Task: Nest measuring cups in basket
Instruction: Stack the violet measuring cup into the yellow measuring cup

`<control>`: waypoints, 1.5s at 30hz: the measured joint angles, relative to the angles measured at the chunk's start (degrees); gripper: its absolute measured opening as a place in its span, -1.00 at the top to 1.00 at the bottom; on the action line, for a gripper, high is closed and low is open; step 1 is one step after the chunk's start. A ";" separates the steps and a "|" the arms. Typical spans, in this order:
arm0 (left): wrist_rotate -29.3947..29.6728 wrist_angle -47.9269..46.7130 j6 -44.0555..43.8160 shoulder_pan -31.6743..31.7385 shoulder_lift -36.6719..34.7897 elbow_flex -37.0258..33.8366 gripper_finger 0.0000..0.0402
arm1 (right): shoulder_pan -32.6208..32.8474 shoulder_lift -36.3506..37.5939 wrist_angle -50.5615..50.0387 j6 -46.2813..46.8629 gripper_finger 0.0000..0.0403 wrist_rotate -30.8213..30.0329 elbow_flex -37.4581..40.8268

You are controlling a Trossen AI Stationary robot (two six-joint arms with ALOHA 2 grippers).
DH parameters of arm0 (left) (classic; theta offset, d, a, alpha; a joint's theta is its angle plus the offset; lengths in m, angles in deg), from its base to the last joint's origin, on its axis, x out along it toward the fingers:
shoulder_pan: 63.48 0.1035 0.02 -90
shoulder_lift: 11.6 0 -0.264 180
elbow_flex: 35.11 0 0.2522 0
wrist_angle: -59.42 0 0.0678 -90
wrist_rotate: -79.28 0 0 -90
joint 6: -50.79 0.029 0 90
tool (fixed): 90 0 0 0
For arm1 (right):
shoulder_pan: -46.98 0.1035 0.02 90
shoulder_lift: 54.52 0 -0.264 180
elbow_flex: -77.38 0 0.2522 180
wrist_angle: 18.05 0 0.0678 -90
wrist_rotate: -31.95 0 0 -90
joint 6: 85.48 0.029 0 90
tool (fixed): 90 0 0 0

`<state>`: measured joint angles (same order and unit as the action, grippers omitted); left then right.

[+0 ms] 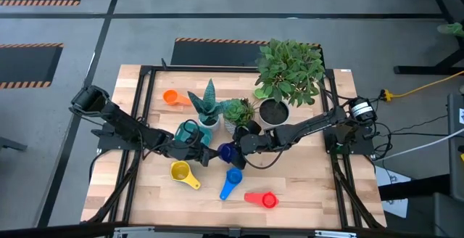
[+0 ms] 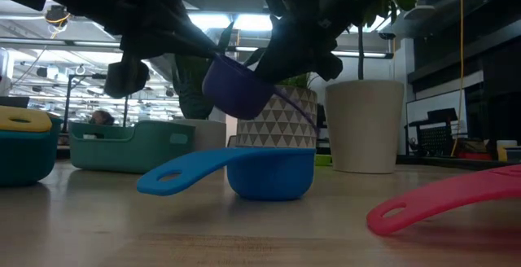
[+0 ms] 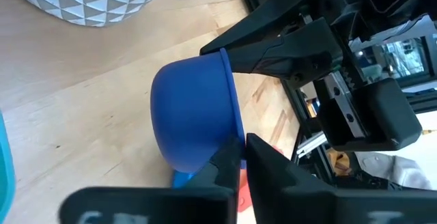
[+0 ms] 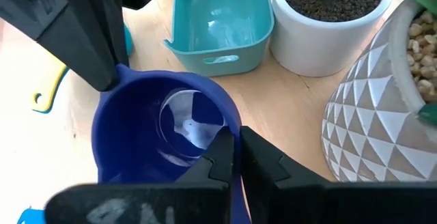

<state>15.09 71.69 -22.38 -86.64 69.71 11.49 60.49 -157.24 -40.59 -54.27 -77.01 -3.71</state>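
navy cup handle [image 1: 228, 152]: lying hidden under both grippers in the high view
red cup [image 2: 444, 198]: bowl running off the low view's edge
teal basket [image 1: 187, 130]: partly covered by the left arm

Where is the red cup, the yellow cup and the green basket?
red cup [image 1: 269, 200]: high view, on its bowl.
yellow cup [image 1: 180, 170]: high view, on its bowl.
basket [image 4: 217, 20]: right wrist view, on its inside floor.

A robotics lab or workshop. The wooden table [image 1: 290, 187] stands on grey flooring with hazard-striped tape [image 1: 32, 46] and trailing yellow cables [image 1: 428, 85]. Ceiling strip lights [image 2: 244, 23] run across the open hall behind.
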 joint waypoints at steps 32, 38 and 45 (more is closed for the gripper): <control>-0.58 -3.94 0.49 0.07 -0.29 0.00 0.99 | 0.26 3.59 -0.39 -7.99 0.54 1.11 -0.17; -5.77 -4.37 4.51 0.07 -4.48 0.00 0.99 | 1.74 8.99 -4.55 -10.72 0.54 1.08 -0.17; -19.60 -8.56 8.46 0.17 -14.47 0.02 0.99 | 3.35 13.95 -12.69 -10.84 0.54 0.63 -0.15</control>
<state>-4.51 63.13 -13.91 -86.46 55.24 11.51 63.84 -143.29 -53.28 -65.12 -76.38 -3.86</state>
